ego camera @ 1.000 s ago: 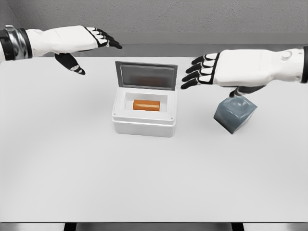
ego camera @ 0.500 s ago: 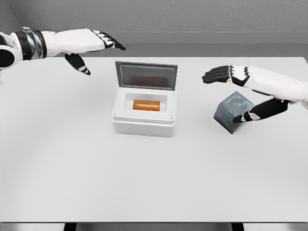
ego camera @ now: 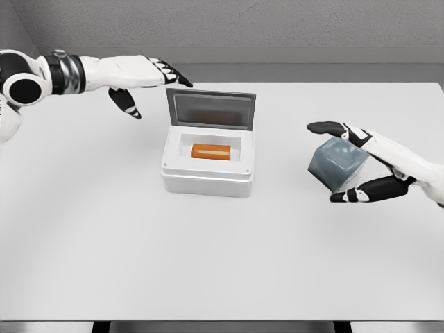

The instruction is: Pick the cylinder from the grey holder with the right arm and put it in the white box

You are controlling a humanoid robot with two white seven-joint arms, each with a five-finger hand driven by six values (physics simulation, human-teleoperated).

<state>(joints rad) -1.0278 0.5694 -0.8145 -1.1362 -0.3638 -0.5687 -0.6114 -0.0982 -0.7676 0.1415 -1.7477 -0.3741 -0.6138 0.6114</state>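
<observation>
On the white table, my white box stands open, lid raised at the back, with the orange cylinder lying on its side inside. The grey holder sits flat, turned at an angle, to the right of the box, well apart from it. My right hand is spread wide around the holder, fingers above and thumb below, gripping nothing. My left hand hovers open beyond the box's far left corner, also empty. The placing looks done to me. The risk now is a careless withdrawal: a finger brushing the holder could shift it, or my left hand could knock the lid shut.
</observation>
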